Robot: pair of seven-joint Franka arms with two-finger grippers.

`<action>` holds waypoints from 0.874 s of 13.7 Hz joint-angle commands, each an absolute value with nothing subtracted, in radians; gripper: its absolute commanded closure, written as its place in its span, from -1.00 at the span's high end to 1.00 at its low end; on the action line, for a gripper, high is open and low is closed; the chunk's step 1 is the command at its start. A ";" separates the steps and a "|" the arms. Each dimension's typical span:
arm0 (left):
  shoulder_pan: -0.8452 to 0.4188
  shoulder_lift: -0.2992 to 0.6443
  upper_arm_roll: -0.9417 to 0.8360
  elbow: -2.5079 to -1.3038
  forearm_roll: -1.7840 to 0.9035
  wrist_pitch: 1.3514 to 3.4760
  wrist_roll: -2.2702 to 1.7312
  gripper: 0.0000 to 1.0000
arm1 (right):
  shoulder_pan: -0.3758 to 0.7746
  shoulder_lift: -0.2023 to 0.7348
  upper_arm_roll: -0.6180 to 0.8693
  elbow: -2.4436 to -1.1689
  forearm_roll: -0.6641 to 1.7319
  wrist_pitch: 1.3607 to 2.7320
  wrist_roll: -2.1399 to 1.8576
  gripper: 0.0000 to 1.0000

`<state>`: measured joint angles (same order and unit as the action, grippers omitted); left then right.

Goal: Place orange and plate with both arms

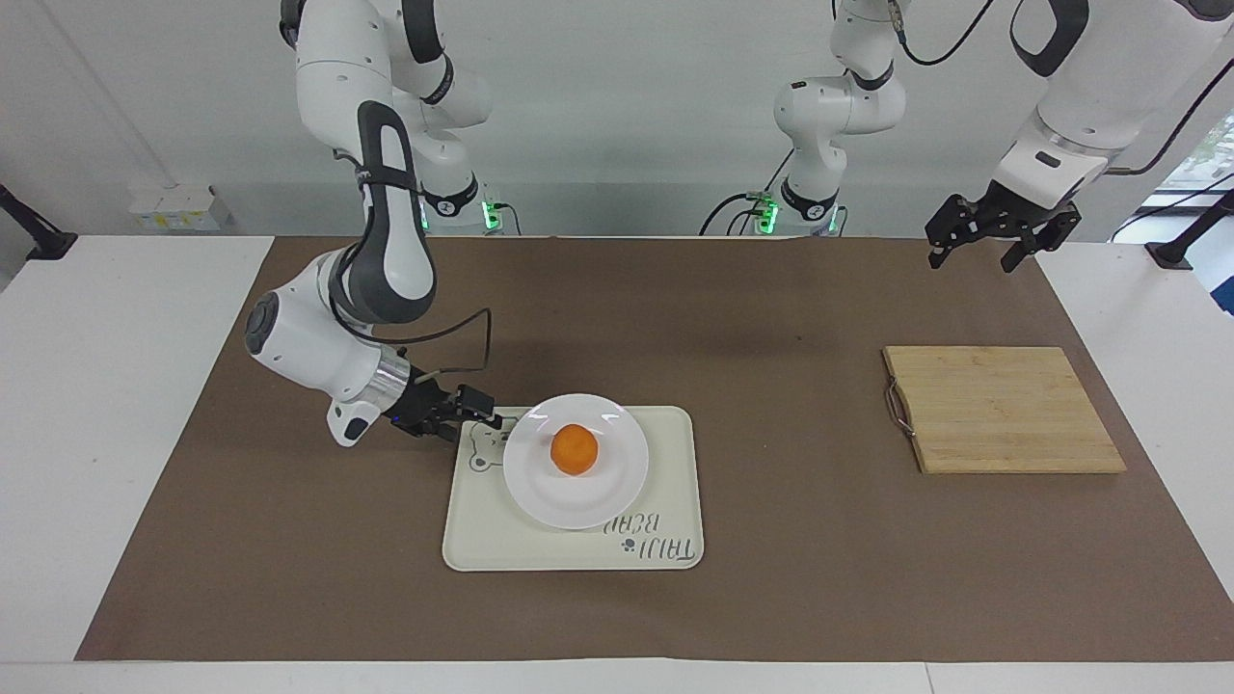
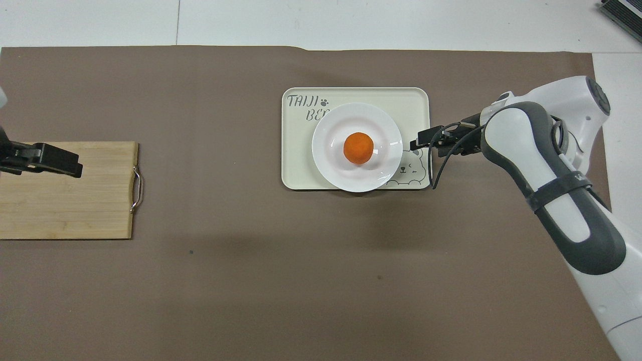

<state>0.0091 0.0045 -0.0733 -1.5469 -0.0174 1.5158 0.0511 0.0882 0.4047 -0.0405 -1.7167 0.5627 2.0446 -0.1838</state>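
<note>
The white plate (image 1: 578, 503) lies on the cream bear-print tray (image 1: 482, 542) with the orange (image 1: 574, 450) at its middle. In the overhead view the orange (image 2: 358, 148) sits centred on the plate (image 2: 331, 168). My right gripper (image 1: 494, 417) is low over the tray's edge toward the right arm's end, just off the plate's rim, open and holding nothing; it also shows in the overhead view (image 2: 415, 144). My left gripper (image 1: 976, 243) waits open and empty, raised over the wooden cutting board (image 2: 65, 200).
The tray (image 2: 411, 100) lies mid-table on a brown mat. The cutting board (image 1: 1003, 410), with a metal handle on its inner edge, lies toward the left arm's end. White table surface borders the mat.
</note>
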 commanded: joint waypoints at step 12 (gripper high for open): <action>0.015 -0.003 -0.080 -1.549 -0.002 1.509 0.057 1.00 | 0.008 0.085 -0.048 -1.723 0.071 1.827 0.038 1.00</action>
<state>0.0091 0.0045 -0.0733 -1.5469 -0.0174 1.5158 0.0511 0.0393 0.1351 -0.0528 -1.7083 0.0947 1.8736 0.0282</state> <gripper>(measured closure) 0.000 0.000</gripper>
